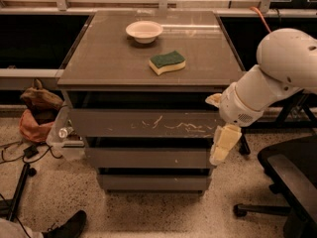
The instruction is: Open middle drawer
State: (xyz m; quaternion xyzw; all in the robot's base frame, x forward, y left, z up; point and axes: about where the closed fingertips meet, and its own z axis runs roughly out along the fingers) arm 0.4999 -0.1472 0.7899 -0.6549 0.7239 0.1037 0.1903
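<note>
The cabinet has three stacked grey-brown drawer fronts. The middle drawer (148, 158) has a plain flat front and sits shut, below the wider top front with white scratches (143, 123) and above the narrowest bottom front (151, 182). My gripper (221, 145) hangs from the white arm (277, 78) at the cabinet's right front corner. Its cream fingers point down beside the right end of the middle drawer front.
A white bowl (144, 31) and a green and yellow sponge (168, 62) lie on the cabinet top (109, 58). A black office chair (290, 182) stands at the right. A brown bag (38, 110), a clear bin (64, 135), cables and a shoe (67, 225) are at the left on the floor.
</note>
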